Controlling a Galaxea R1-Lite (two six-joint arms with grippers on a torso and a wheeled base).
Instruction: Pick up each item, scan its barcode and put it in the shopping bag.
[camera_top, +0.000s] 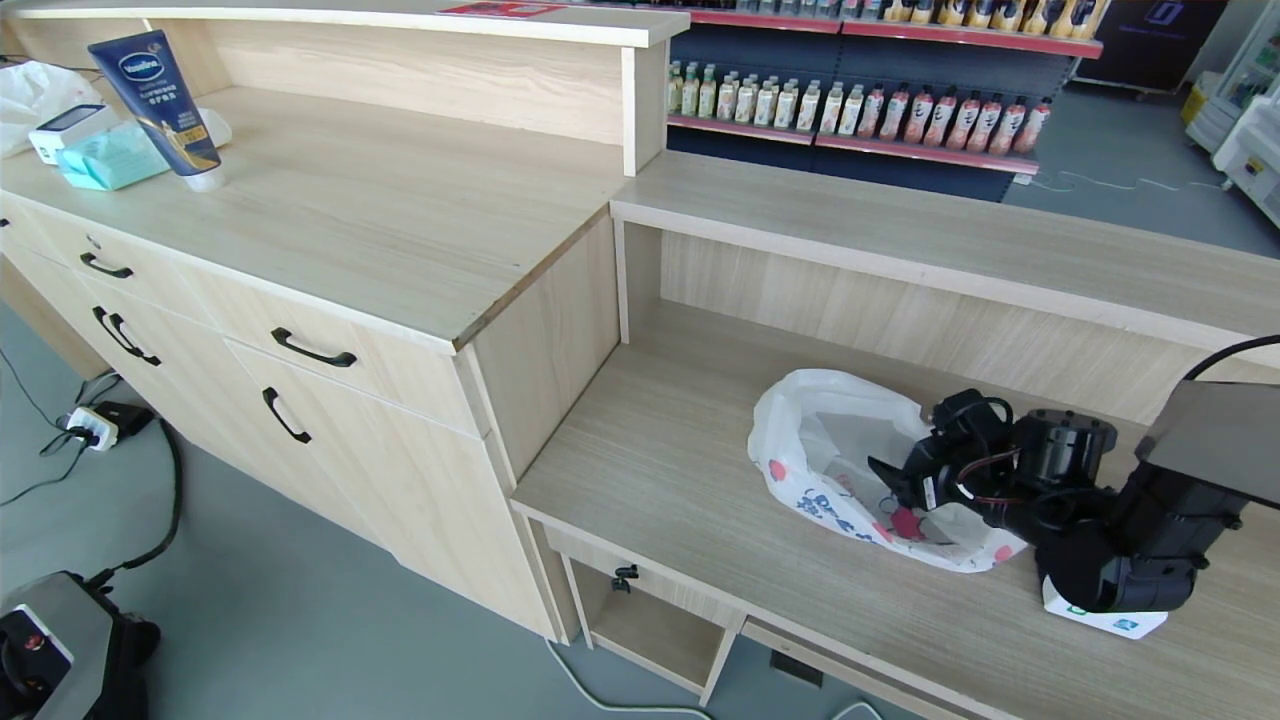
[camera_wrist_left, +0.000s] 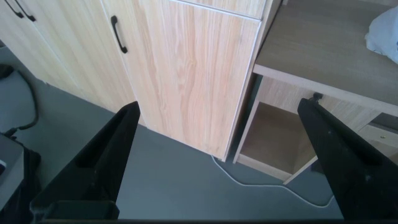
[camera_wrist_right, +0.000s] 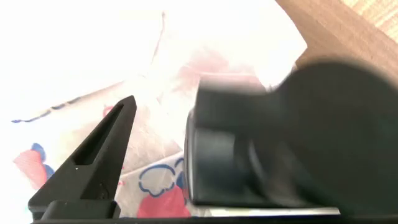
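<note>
Shopping bag of thin white plastic with red and blue print (camera_top: 820, 430) lies slumped on the pale wooden lower counter (camera_top: 660, 480), its mouth turned toward the robot's right arm, presumably so that items can be pushed in from that side. The right gripper (camera_top: 888, 492) sits at that mouth, low over the crumpled plastic. The right wrist view shows a dark, rounded, blurred object (camera_wrist_right: 280, 143) close against it, over the bag's printed lining. The gripper is wide open, not clamped on that object, but this could be an item being delivered or merely part of the rig. Just beside the arm, toward the counter's front edge, a small white box with green and blue marks (camera_top: 1105, 620) rests on the wood. The left gripper (camera_wrist_left: 219, 109) hangs well apart from all this, over the grey floor in front of the light wooden cabinet doors, spread wide and carrying nothing, which looks like a parked pose while the right arm works. On the higher wooden counter (camera_top: 350, 220) stand a blue squeeze tube set upright on its white cap (camera_top: 155, 105), a teal soft pack (camera_top: 110, 162) touching it, and a white device with a dark screen (camera_top: 68, 128). These look like goods awaiting their turn, so I judge the task is partway through.
</note>
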